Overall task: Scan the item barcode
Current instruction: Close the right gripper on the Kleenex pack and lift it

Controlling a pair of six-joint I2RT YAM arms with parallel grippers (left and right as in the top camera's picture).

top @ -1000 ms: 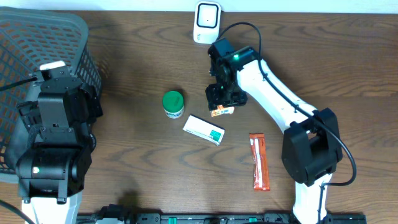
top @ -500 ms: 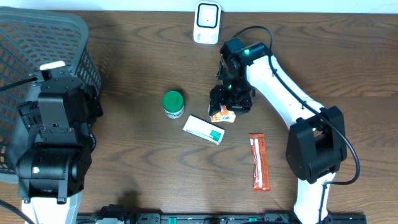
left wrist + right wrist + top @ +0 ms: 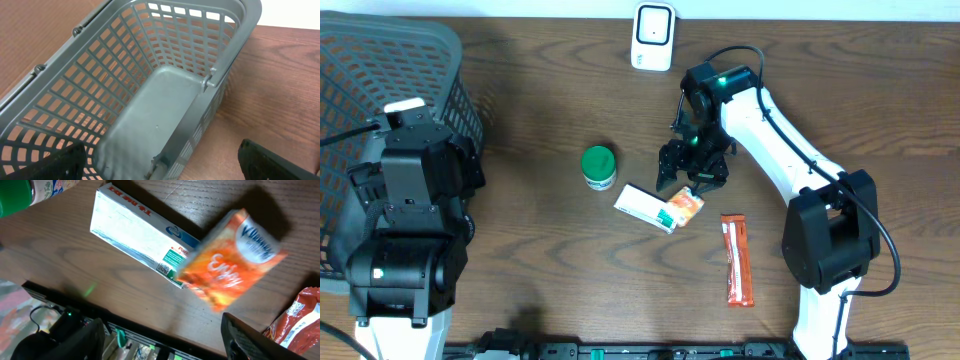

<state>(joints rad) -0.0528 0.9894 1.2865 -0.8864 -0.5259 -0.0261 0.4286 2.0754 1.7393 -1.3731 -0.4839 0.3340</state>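
A small orange packet (image 3: 686,205) is falling through the air by the right end of the white box (image 3: 646,208). It is blurred in the right wrist view (image 3: 233,260). My right gripper (image 3: 691,176) hovers just behind the packet, open, with nothing between its fingers (image 3: 261,341). The white barcode scanner (image 3: 653,37) stands at the back edge of the table. My left gripper (image 3: 165,170) is open over the grey basket (image 3: 165,105), and it holds nothing.
A green-lidded jar (image 3: 599,167) stands left of the white box (image 3: 140,235). A red snack packet (image 3: 737,258) lies front right and shows in the right wrist view (image 3: 300,316). The mesh basket (image 3: 390,50) fills the far left, under the left arm (image 3: 408,220).
The right arm swung away from the scanner toward the front. Its jaws opened wider, and the orange packet left them and is still falling beside the white box. The left arm stayed still.
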